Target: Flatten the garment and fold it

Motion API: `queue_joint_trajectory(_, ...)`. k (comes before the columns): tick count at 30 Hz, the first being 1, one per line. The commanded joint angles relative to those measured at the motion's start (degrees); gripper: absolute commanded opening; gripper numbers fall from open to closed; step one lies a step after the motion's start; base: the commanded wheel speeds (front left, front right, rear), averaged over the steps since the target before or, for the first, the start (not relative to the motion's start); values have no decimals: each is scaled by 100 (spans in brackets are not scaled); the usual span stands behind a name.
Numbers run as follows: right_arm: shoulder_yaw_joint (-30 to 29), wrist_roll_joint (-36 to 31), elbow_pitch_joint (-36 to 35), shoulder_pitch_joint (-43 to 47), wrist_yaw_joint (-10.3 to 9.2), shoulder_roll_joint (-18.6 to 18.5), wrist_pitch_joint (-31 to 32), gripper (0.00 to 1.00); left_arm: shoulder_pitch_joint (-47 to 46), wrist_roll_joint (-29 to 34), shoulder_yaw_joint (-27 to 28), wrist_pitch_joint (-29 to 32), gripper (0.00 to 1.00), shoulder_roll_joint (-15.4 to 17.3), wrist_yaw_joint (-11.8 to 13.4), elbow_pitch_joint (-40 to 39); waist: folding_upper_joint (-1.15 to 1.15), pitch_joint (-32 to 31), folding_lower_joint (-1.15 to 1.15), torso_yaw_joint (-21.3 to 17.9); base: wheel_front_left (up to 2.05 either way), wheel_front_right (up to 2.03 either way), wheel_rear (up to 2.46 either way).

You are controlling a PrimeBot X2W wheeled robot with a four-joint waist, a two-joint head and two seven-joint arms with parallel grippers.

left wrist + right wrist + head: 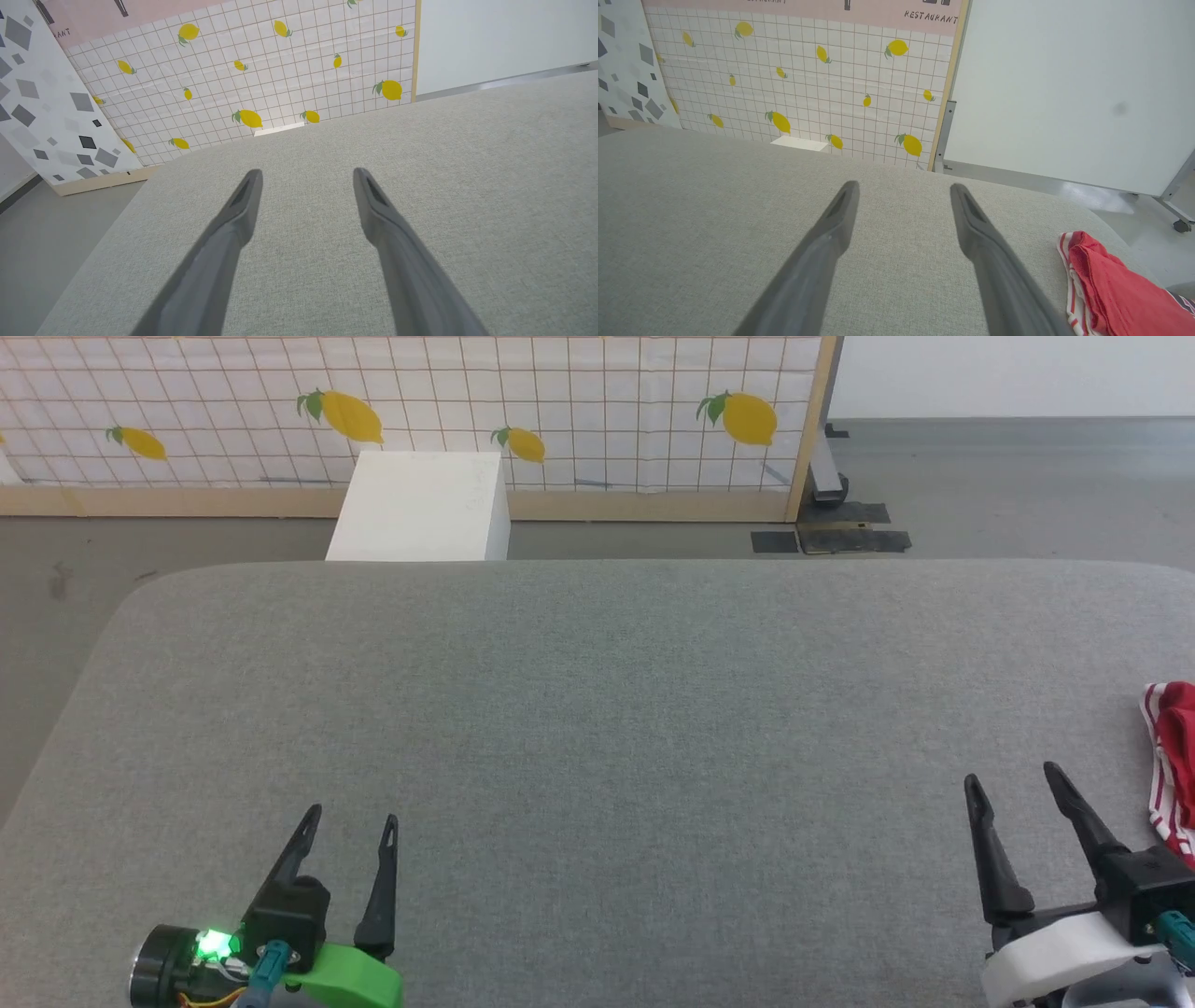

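The garment is a crumpled red shirt with a red-striped white edge, lying at the far right of the grey padded table and cut off by the head view's edge. In the right wrist view the garment sits at the lower right, bunched up, a dark printed patch showing at the view's right edge. My right gripper is open just left of the garment, nothing between its fingers; the gripper hovers over bare fabric. My left gripper is open at the lower left, far from the shirt, and stands empty over the table.
A white box stands on the floor beyond the table's far edge. Behind it runs a lemon-patterned tiled panel with a wooden frame. A white board on castors stands to the right. Grey floor surrounds the table.
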Motion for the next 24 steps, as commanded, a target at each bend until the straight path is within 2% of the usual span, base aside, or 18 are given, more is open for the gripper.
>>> queue_joint_trajectory(1, 27, -11, -10, 32, -9, -1, 20, 100, 43, 9, -18, -29, 100, -13, 54, 21, 0, 10, 0, -10, 0, 0, 0)
queue_joint_trajectory(22, 70, -38, 11, 29, -9, -22, 60, 100, -13, -122, -97, -57, 100, -26, 43, 50, 0, 67, 0, -14, 0, 0, 0)
queue_joint_trajectory(23, 67, 0, 9, 0, 0, -20, 55, 0, -6, -110, -113, -13, 0, -9, 6, 58, 0, 68, 0, -13, 0, 0, 0)
queue_joint_trajectory(24, 65, 0, 9, 1, 0, -21, 54, 0, -6, -113, -124, -15, 0, -6, 7, 63, 0, 68, 0, -13, 0, 0, 0)
